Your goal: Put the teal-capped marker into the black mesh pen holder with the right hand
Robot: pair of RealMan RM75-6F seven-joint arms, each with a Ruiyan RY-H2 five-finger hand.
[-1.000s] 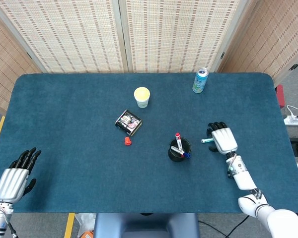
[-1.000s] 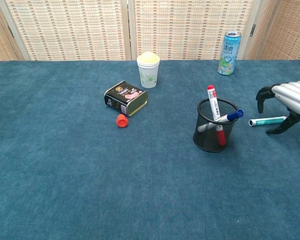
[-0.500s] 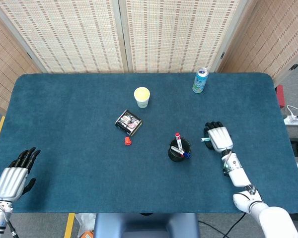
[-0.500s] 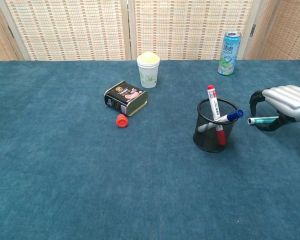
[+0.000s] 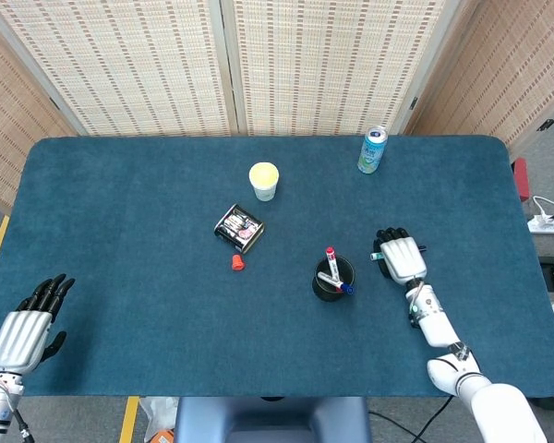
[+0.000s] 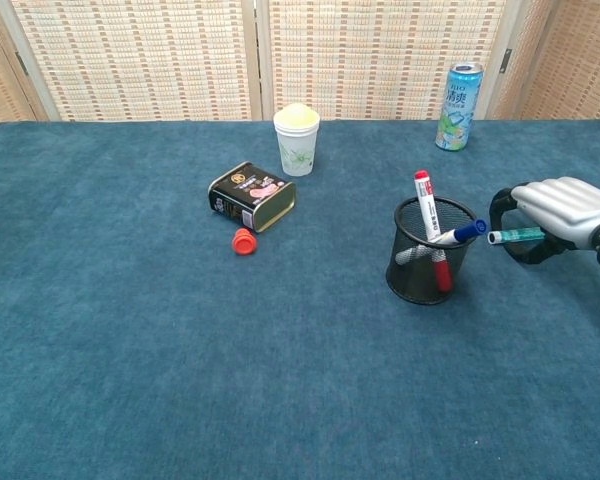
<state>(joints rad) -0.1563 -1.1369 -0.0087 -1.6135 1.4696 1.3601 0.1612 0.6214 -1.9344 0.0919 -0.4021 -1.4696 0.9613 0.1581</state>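
The black mesh pen holder (image 5: 333,280) (image 6: 429,264) stands right of the table's middle, with a red-capped and a blue-capped marker in it. My right hand (image 5: 400,257) (image 6: 557,213) is just to its right, fingers curled around the teal-capped marker (image 6: 515,236), which it holds level on the cloth. The marker's tip points toward the holder's rim and lies a short gap from it. In the head view the hand hides most of the marker. My left hand (image 5: 26,330) rests open at the table's near left corner.
A black tin (image 6: 253,196) and an orange cap (image 6: 243,241) lie left of centre. A pale paper cup (image 6: 297,126) stands behind them. A drink can (image 6: 459,92) is at the back right. The blue table cloth (image 6: 180,360) spreads wide in front.
My right hand closed on the teal-capped marker and slid it left toward the holder. The left hand stayed put.
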